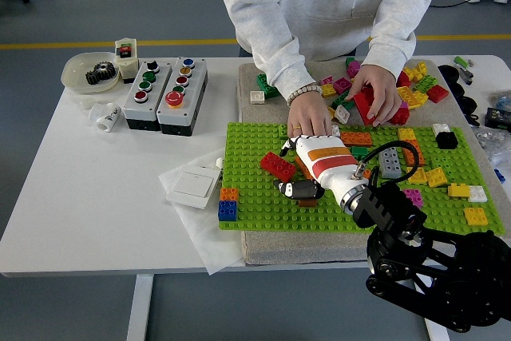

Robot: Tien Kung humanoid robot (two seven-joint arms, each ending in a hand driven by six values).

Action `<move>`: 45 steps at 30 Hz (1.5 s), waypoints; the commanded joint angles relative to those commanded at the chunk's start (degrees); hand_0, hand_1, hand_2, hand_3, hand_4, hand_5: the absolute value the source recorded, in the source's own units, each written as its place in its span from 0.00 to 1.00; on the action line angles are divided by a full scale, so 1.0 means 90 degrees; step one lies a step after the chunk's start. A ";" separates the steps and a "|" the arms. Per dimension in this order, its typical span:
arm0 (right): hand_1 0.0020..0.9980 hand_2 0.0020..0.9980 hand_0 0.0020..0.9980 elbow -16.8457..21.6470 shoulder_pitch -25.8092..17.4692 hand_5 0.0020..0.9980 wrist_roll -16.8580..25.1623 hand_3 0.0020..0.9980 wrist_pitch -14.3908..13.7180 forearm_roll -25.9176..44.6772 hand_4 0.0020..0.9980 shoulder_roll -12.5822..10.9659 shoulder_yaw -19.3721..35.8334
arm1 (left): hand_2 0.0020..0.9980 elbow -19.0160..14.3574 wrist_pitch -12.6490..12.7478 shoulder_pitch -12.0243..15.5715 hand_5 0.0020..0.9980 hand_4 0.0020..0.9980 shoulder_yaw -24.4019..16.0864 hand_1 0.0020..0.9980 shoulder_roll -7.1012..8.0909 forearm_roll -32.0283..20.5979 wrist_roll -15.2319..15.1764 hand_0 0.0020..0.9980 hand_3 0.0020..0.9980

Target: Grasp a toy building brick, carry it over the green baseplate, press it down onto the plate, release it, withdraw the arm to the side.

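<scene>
My right hand (287, 170), white with orange and red bands, hovers low over the green baseplate (255, 213) at its middle. Its black fingers (286, 148) and thumb (292, 190) stand apart, open, on either side of an orange brick (301, 168) that the palm mostly hides. A red brick (275, 166) lies just left of the fingertips. A brown brick (307, 200) sits under the thumb. The person's hand (311, 121) rests on the plate's far edge, almost touching my hand. The person's other hand (377, 93) holds a big red brick (366, 106).
Loose bricks (419, 81) lie on the grey mat behind the plate. Grey (390, 163), yellow (436, 176) and side-by-side orange and blue (228, 204) bricks stand on the plate. Two button boxes (164, 93), a gear bowl (89, 72) and a white switch plate (192, 186) lie left.
</scene>
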 joint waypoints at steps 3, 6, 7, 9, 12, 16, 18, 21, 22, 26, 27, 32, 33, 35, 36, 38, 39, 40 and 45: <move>0.67 0.74 0.66 0.0047 -0.0044 0.46 -0.0001 0.68 -0.0030 -0.0056 0.85 -0.0035 0.0025 | 0.78 -0.0002 -0.0009 0.0009 0.61 0.62 -0.0002 0.77 -0.0003 0.0016 0.0005 0.79 0.59; 0.67 0.74 0.66 0.0057 -0.0080 0.46 -0.0005 0.68 -0.0035 -0.0088 0.85 -0.0070 0.0069 | 0.78 -0.0005 -0.0019 0.0017 0.61 0.62 -0.0013 0.77 -0.0004 0.0039 0.0010 0.79 0.59; 0.67 0.74 0.66 0.0057 -0.0085 0.46 -0.0005 0.68 -0.0035 -0.0091 0.85 -0.0074 0.0075 | 0.78 -0.0006 -0.0021 0.0018 0.61 0.62 -0.0013 0.77 -0.0004 0.0041 0.0010 0.79 0.59; 0.67 0.74 0.66 0.0031 -0.0113 0.46 0.0009 0.68 -0.0040 -0.0101 0.86 -0.0099 0.0146 | 0.78 -0.0009 -0.0032 0.0024 0.61 0.62 -0.0027 0.77 -0.0005 0.0067 0.0018 0.79 0.59; 0.67 0.74 0.66 -0.0029 -0.0124 0.46 0.0014 0.68 -0.0058 -0.0110 0.86 -0.0113 0.0225 | 0.78 -0.0011 -0.0038 0.0027 0.61 0.62 -0.0030 0.77 -0.0005 0.0079 0.0021 0.79 0.59; 0.66 0.73 0.65 -0.0219 -0.0112 0.47 -0.0003 0.67 -0.0106 -0.0188 0.86 -0.0120 0.0389 | 0.78 -0.0017 -0.0046 0.0022 0.61 0.62 -0.0025 0.77 0.0001 0.0094 0.0021 0.79 0.59; 0.66 0.73 0.65 -0.0337 -0.0102 0.47 -0.0013 0.67 -0.0169 -0.0228 0.86 -0.0132 0.0479 | 0.78 -0.0018 -0.0048 0.0015 0.61 0.62 -0.0014 0.77 0.0005 0.0083 0.0019 0.79 0.59; 0.65 0.72 0.64 -0.0515 -0.0050 0.47 -0.0002 0.64 -0.0281 -0.0213 0.86 -0.0146 0.0547 | 0.78 -0.0020 -0.0042 -0.0001 0.61 0.62 0.0022 0.77 0.0012 0.0034 0.0010 0.79 0.59; 0.65 0.72 0.64 -0.0538 -0.0042 0.47 0.0000 0.64 -0.0294 -0.0209 0.86 -0.0147 0.0553 | 0.78 -0.0020 -0.0041 -0.0003 0.61 0.62 0.0027 0.77 0.0013 0.0028 0.0009 0.79 0.59; 0.63 0.70 0.61 -0.0896 0.0115 0.48 0.0019 0.60 -0.0404 -0.0014 0.85 -0.0080 0.0559 | 0.78 -0.0020 -0.0037 -0.0035 0.61 0.62 0.0056 0.77 0.0012 -0.0008 0.0009 0.79 0.59; 0.63 0.70 0.61 -0.0956 0.0143 0.48 0.0029 0.60 -0.0407 0.0025 0.85 -0.0063 0.0552 | 0.78 -0.0020 -0.0036 -0.0041 0.61 0.62 0.0061 0.77 0.0011 -0.0015 0.0011 0.79 0.59; 0.62 0.69 0.60 -0.1260 0.0333 0.48 0.0098 0.60 -0.0350 0.0319 0.84 0.0055 0.0398 | 0.78 -0.0020 -0.0028 -0.0056 0.62 0.62 0.0090 0.77 0.0011 -0.0058 0.0007 0.79 0.59; 0.62 0.69 0.60 -0.1284 0.0347 0.48 0.0104 0.60 -0.0340 0.0343 0.84 0.0066 0.0385 | 0.78 -0.0021 -0.0028 -0.0057 0.62 0.62 0.0094 0.77 0.0011 -0.0063 0.0007 0.79 0.59; 0.62 0.69 0.60 -0.1333 0.0378 0.48 0.0116 0.60 -0.0325 0.0385 0.84 0.0092 0.0361 | 0.78 -0.0021 -0.0028 -0.0060 0.62 0.62 0.0097 0.77 0.0011 -0.0066 0.0008 0.79 0.59; 0.62 0.69 0.60 -0.1500 0.0473 0.48 0.0151 0.60 -0.0289 0.0525 0.84 0.0174 0.0297 | 0.78 -0.0024 -0.0032 -0.0067 0.62 0.62 0.0100 0.77 0.0010 -0.0067 0.0014 0.79 0.59; 0.62 0.69 0.60 -0.1687 0.0561 0.48 0.0185 0.60 -0.0256 0.0679 0.85 0.0244 0.0249 | 0.78 -0.0026 -0.0033 -0.0076 0.61 0.62 0.0110 0.77 0.0011 -0.0078 0.0015 0.79 0.59; 0.62 0.69 0.60 -0.1812 0.0627 0.48 0.0214 0.60 -0.0240 0.0791 0.85 0.0296 0.0210 | 0.78 -0.0026 -0.0032 -0.0081 0.61 0.62 0.0109 0.77 0.0014 -0.0082 0.0015 0.79 0.59; 0.62 0.69 0.60 -0.1885 0.0658 0.48 0.0228 0.60 -0.0234 0.0849 0.85 0.0322 0.0191 | 0.78 -0.0026 -0.0032 -0.0084 0.61 0.62 0.0106 0.77 0.0015 -0.0082 0.0016 0.79 0.59; 0.63 0.69 0.60 -0.2272 0.0804 0.47 0.0293 0.60 -0.0220 0.1127 0.83 0.0482 0.0127 | 0.78 -0.0029 -0.0032 -0.0095 0.62 0.62 0.0114 0.77 0.0015 -0.0089 0.0022 0.79 0.59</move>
